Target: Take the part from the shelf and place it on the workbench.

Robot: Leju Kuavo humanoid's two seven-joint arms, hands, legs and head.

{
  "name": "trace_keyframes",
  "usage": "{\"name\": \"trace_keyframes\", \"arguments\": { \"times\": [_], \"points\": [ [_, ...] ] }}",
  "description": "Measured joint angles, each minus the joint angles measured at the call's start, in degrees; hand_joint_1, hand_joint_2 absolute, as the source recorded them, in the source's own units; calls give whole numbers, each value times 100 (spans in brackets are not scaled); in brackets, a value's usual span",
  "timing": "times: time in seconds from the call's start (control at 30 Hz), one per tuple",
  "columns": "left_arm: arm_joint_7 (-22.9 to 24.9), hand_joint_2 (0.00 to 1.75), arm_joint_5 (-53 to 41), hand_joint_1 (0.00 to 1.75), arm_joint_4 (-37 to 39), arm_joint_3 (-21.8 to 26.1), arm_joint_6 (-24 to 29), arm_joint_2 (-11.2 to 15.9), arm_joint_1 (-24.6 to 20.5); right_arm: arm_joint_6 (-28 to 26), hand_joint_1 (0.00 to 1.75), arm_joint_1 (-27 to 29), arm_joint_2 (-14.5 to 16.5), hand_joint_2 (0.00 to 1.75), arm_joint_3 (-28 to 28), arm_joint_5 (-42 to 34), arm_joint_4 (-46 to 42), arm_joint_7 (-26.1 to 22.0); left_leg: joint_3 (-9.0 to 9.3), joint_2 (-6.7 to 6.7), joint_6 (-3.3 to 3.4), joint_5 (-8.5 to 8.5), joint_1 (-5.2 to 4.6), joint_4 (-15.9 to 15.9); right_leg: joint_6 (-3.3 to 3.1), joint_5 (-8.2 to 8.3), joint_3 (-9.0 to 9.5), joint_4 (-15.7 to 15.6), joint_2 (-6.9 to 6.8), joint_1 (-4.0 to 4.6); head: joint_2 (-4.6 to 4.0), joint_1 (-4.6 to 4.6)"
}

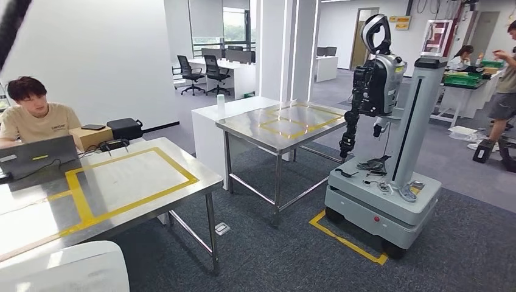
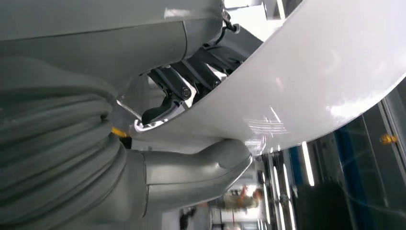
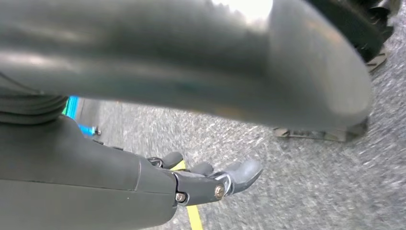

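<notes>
Parts point(image 1: 372, 164), dark, not the target, lie on the wheeled base point(image 1: 365, 210) beyond the taped worktop point(image 1: 286, 131). The right hand point(image 3: 210, 184) is probably nearer, its fingers point(image 3: 244, 172) loose and empty. Whether the left hand point(image 2: 182, 167) is open or closed cannot be told.

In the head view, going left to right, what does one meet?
Seated person → laptop → near steel table with yellow tape → far steel table → wheeled robot base with mast and arm → standing person at the right edge.
</notes>
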Motion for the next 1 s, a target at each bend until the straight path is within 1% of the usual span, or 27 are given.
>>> {"name": "trace_keyframes", "arguments": {
  "times": [0.03,0.07,0.1,0.13,0.17,0.2,0.23,0.27,0.3,0.33,0.37,0.4,0.43,0.5,0.53,0.57,0.6,0.63,0.67,0.7,0.77,0.8,0.83,0.9,0.93,0.97,1.0],
  "points": [
    [-17,175,-2,175,20,2,11,24,6,5,0,7,-1,0,0,11,0,-10,-13,-76,15,8,3,3,11,-168,-198,390,118,-10,0,3],
    [-24,175,-4,175,39,4,25,41,17,4,0,16,-2,0,0,20,0,-17,-24,-159,21,12,4,7,21,-266,-377,717,174,-17,0,6],
    [-28,175,-5,175,54,9,40,56,27,4,0,26,-3,0,0,26,0,-21,-30,-250,20,12,7,16,28,-246,-478,864,196,-23,0,7],
    [-29,175,-8,175,64,17,59,73,32,4,0,30,-4,0,0,30,0,-25,-33,-340,14,11,12,29,33,-111,-478,792,213,-32,0,7],
    [-28,175,-13,175,70,27,83,90,33,4,0,29,-6,0,0,32,0,-28,-33,-428,1,7,20,46,38,104,-387,529,255,-48,0,7],
    [-26,175,-19,175,73,36,100,104,30,4,0,26,-8,0,0,34,0,-31,-38,-506,-18,-1,27,65,44,335,-241,162,355,-72,0,6],
    [-23,175,-27,175,73,41,113,119,21,4,0,21,-10,0,0,35,0,-33,-57,-583,-54,-12,24,95,50,476,-98,-200,512,-97,0,6],
    [-19,175,-36,175,73,43,122,130,11,4,0,17,-12,0,0,36,0,-31,-82,-657,-99,-13,26,112,50,550,0,-451,639,-111,0,6],
    [-15,175,-41,175,72,44,126,143,3,4,0,10,-13,0,0,39,0,-28,-112,-731,-148,-7,31,116,41,557,50,-584,723,-111,0,6],
    [-13,175,-45,175,72,46,128,157,-1,4,0,3,-13,0,0,43,0,-24,-142,-813,-202,9,39,108,19,529,66,-628,729,-98,0,7],
    [-12,175,-46,175,72,51,129,172,2,1,0,-6,-12,0,0,49,0,-21,-165,-883,-249,29,57,86,-17,538,77,-630,651,-93,0,6],
    [-12,175,-46,175,72,58,131,189,9,-4,0,-16,-12,0,0,54,0,-21,-187,-842,-279,29,65,98,-59,551,96,-647,571,-92,0,6],
    [-12,175,-46,175,72,67,132,206,7,-9,0,-22,-12,0,0,56,0,-22,-237,-708,-298,-20,61,183,-106,564,115,-667,487,-96,0,3],
    [-12,175,-46,175,74,79,133,226,-17,-15,0,-22,-13,0,0,57,0,-23,-470,-296,-314,-297,43,684,-180,574,135,-694,313,-87,0,-2],
    [-12,175,-46,175,77,80,133,231,-29,-15,0,-16,-13,0,0,57,0,-23,-652,-163,-325,-484,38,1064,-203,567,133,-695,224,-72,0,-5],
    [-12,175,-46,175,81,81,133,232,-29,-15,0,-12,-13,0,0,58,0,-22,-814,-103,-336,-625,40,1415,-215,561,132,-694,134,-58,0,-5],
    [-12,175,-46,175,88,81,133,233,-23,-15,0,-11,-14,0,0,58,0,-21,-907,-76,-342,-676,41,1627,-221,555,133,-693,44,-48,0,-6],
    [-12,175,-46,175,94,81,133,235,-18,-15,0,-13,-14,0,-1,58,0,-21,-898,-57,-343,-625,42,1641,-222,548,137,-692,-44,-41,0,-6],
    [-12,175,-46,175,98,81,133,237,-16,-15,0,-17,-14,0,-1,59,0,-21,-768,-26,-337,-477,42,1419,-216,538,147,-692,-126,-38,0,-6],
    [-12,175,-46,175,100,81,133,239,-18,-15,0,-22,-13,0,-2,58,0,-21,-565,42,-325,-293,40,1061,-205,526,162,-691,-199,-36,0,-6],
    [-13,175,-45,175,99,81,136,248,-31,-15,0,-30,-13,0,-2,59,0,-21,-191,263,-256,-79,-1,378,-155,493,196,-686,-327,-9,0,-5],
    [-15,175,-44,175,97,82,143,251,-37,-15,0,-35,-13,0,-2,58,0,-20,-106,324,-214,-53,-19,212,-125,480,210,-686,-377,6,0,-4],
    [-16,175,-42,175,94,84,154,256,-40,-15,0,-45,-13,0,-2,58,0,-16,-84,331,-170,-63,-39,147,-93,472,223,-690,-433,22,0,-4],
    [-16,175,-46,175,84,95,182,265,-28,-15,0,-69,-13,0,-2,57,0,3,-96,196,-95,-36,-29,125,-34,456,253,-697,-522,17,0,-1],
    [-20,175,-53,175,72,102,195,269,-22,-15,0,-76,-13,0,-2,55,0,15,-93,133,-60,-22,-20,107,-1,415,252,-657,-457,6,0,0],
    [-23,175,-64,175,58,108,208,270,-20,-15,0,-78,-11,0,-2,53,0,24,-87,73,-22,-6,-5,89,27,320,203,-524,-312,-9,0,2],
    [-27,175,-76,175,45,111,219,269,-18,-10,0,-73,-10,0,-2,51,0,32,-80,12,8,8,9,74,50,173,90,-273,-125,-23,0,4]
  ]
}}
